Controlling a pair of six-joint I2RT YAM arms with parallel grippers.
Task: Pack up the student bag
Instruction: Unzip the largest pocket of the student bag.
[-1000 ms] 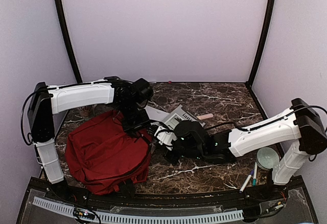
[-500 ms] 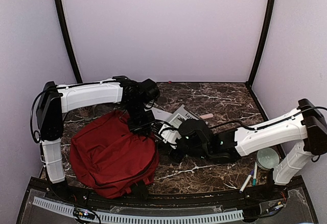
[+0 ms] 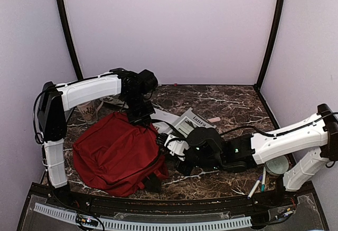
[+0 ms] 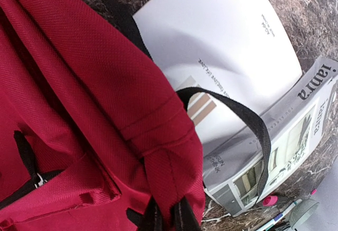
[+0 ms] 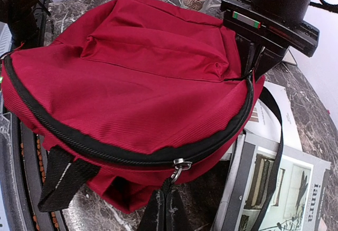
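Observation:
The student bag (image 3: 113, 154), a large dark-red backpack with a black zipper, lies on the left half of the table. My left gripper (image 3: 138, 116) is at the bag's far edge, shut on a fold of its red fabric (image 4: 168, 218). A black strap (image 4: 253, 125) loops out beside that fold. My right gripper (image 3: 169, 145) is at the bag's right side, shut on the black zipper pull (image 5: 179, 167), and its fingers meet just below the metal slider (image 5: 170, 202). The zipper line (image 5: 105, 146) looks closed along the part I can see. The bag's inside is hidden.
A grey magazine (image 3: 193, 121) and a white sheet (image 4: 222, 46) lie partly under the bag's right edge. A patterned mug (image 3: 88, 112) stands at the far left. A pink object (image 3: 213, 119), pens (image 3: 259, 181) and a pale bowl (image 3: 276, 162) sit to the right.
My left gripper has shut on the bag's fabric and moved from open above the bag to its far edge. The bag has shifted to the right. My right gripper stays shut and has edged nearer.

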